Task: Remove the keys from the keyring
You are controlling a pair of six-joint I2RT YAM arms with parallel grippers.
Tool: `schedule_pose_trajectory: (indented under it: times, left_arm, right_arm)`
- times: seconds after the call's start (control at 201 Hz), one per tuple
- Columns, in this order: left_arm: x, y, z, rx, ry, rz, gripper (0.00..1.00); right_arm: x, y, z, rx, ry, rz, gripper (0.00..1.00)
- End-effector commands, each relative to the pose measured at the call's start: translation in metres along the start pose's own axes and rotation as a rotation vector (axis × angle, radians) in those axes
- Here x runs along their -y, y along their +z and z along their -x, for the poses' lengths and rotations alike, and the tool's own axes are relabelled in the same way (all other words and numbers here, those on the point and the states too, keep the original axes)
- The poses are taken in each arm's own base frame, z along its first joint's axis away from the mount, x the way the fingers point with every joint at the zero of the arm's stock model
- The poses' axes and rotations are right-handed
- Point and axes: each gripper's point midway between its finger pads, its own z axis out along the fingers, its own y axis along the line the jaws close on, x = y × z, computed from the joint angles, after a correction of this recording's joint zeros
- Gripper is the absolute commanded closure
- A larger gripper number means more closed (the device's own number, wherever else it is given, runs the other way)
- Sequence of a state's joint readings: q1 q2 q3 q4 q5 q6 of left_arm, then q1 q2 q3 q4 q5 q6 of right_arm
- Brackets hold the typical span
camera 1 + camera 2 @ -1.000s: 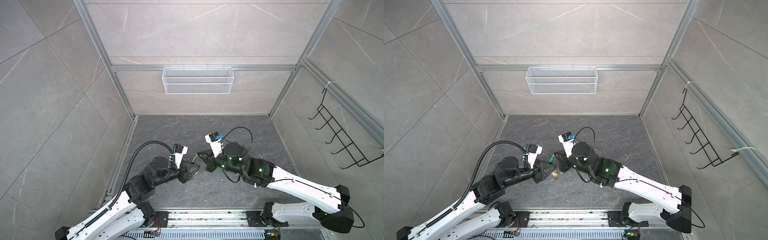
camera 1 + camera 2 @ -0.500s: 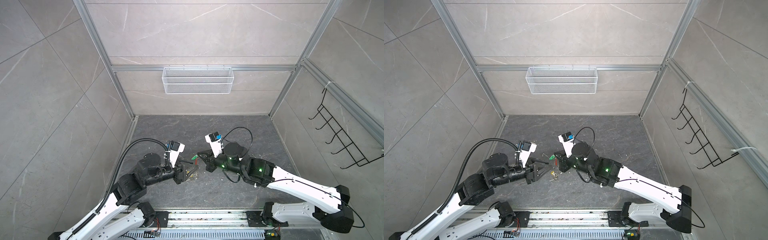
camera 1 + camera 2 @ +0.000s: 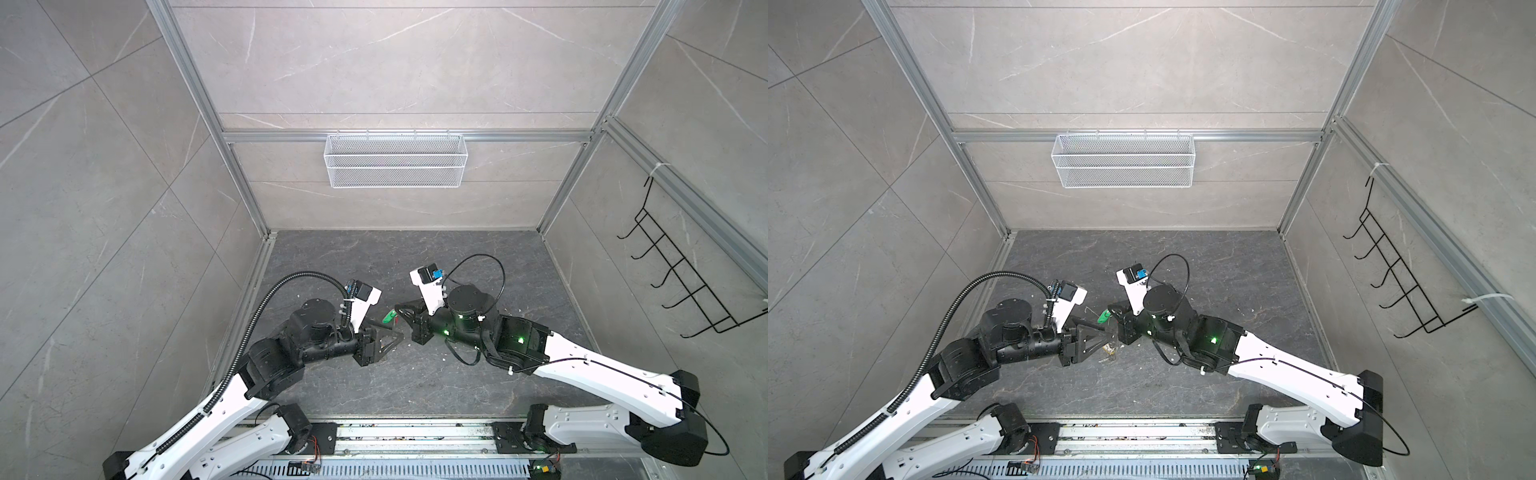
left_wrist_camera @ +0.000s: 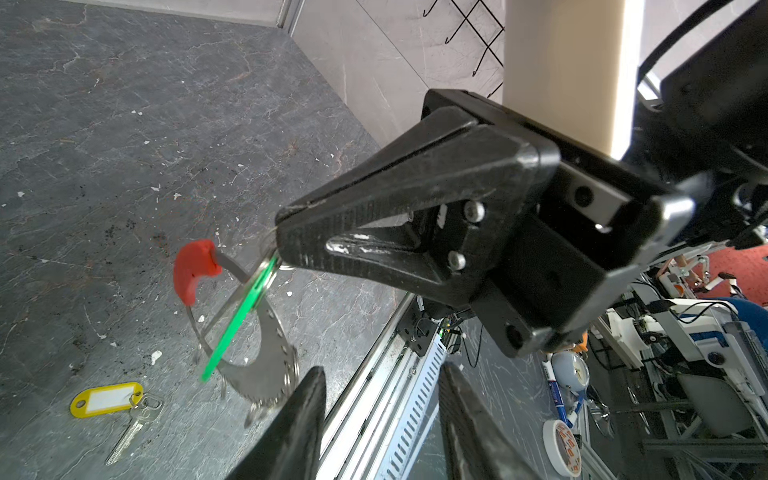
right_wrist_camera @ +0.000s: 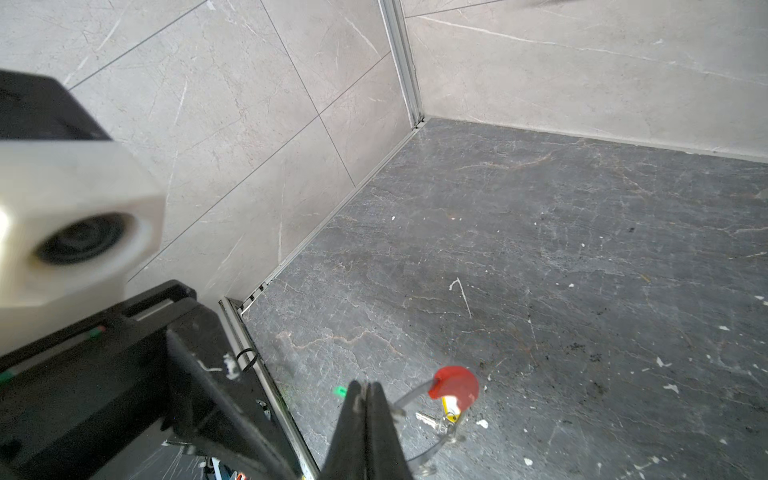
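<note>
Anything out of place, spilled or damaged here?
White flecks and dark crumbs litter the floor. The yellow-tagged key lies loose on it, off the keyring, which the right gripper holds up; expected for this task.

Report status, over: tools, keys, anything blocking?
Left tool open, empty. Right tool shut on keyring. Green tag hangs on it; yellow key on floor. No obstruction.

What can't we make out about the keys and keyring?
The green tag is edge-on and blurred in the left wrist view; its key is unclear.
The yellow tag sits mostly behind the red sleeve in the right wrist view.
The right gripper is shut at the keyring; its closed jaws hide whether the green tag is pinched too.
In both top views the keyring is too small to trace.
</note>
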State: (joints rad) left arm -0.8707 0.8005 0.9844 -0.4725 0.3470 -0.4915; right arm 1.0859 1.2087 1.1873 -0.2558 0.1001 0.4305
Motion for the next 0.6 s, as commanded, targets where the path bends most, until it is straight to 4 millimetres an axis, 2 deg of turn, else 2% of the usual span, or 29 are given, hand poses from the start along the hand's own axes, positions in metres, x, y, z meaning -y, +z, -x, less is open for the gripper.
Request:
schedule_pose_trajectory:
  times: [0.0, 0.129, 0.363, 0.593]
  left_arm:
    - [0.008, 0.0, 0.012, 0.039, 0.06, -0.024, 0.54]
    - [-0.004, 0.002, 0.012, 0.042, 0.068, 0.031, 0.58]
    - [-0.009, -0.004, 0.015, 0.071, 0.087, 0.073, 0.6]
    - [-0.023, 0.004, 0.01, 0.046, 0.103, 0.128, 0.63]
  right_arm:
    - [-0.005, -0.004, 0.01, 0.034, 0.015, 0.027, 1.0]
    - [-0.007, -0.006, 0.011, 0.039, 0.015, 0.038, 1.0]
    - [-0.009, -0.007, 0.012, 0.041, 0.013, 0.048, 1.0]
    - [-0.01, -0.007, 0.013, 0.045, 0.014, 0.056, 1.0]
